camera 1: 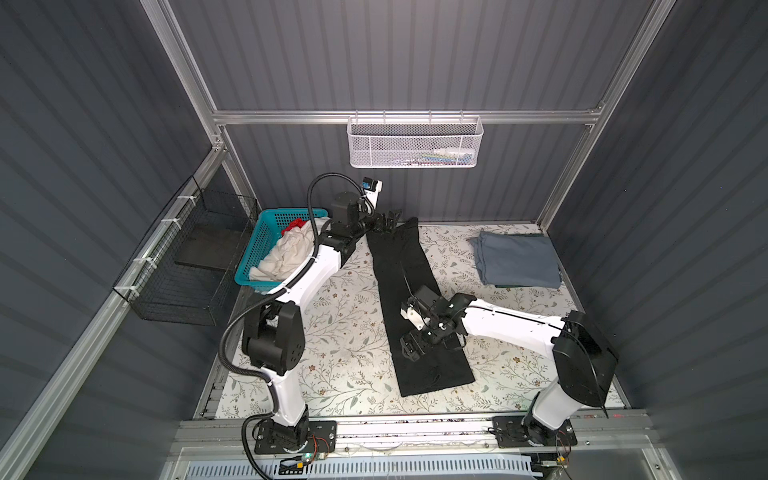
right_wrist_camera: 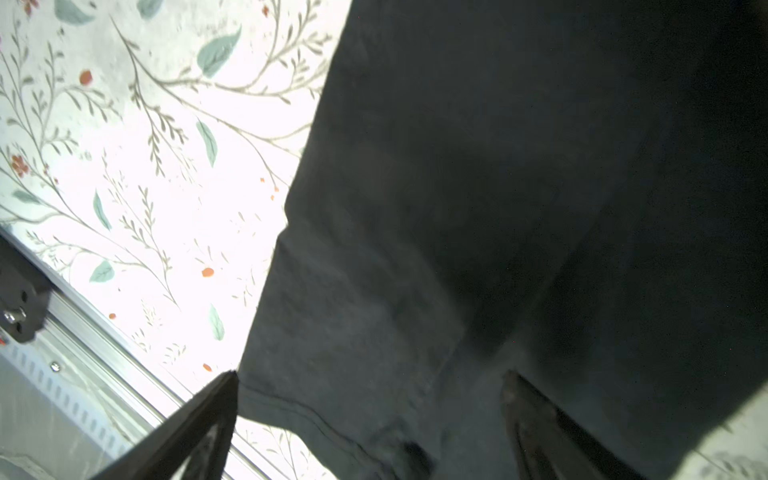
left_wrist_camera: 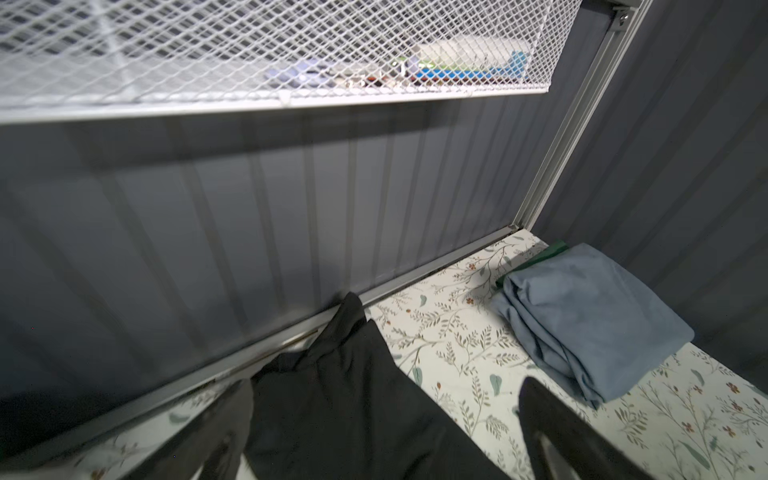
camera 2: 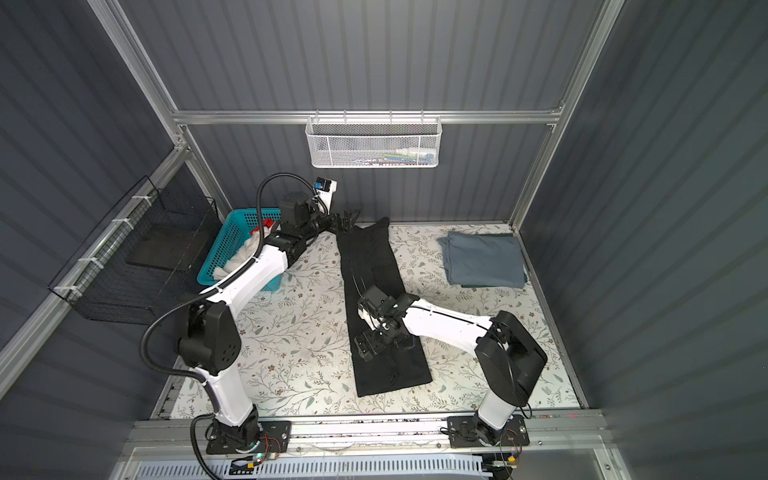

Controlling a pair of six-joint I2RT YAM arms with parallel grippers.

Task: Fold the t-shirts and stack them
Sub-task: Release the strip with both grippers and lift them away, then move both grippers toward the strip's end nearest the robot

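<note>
Black t-shirt (camera 1: 395,257), a long narrow strip; left fingers (left_wrist_camera: 561,436) and right fingers (right_wrist_camera: 199,428) wide, empty.

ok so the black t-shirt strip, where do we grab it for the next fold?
The near short hem of the black t-shirt, I'd say. It lies flat as a long narrow strip, so come down from above at that free end, jaws straddling the edge. The open right pincer hovers over that half.
</note>
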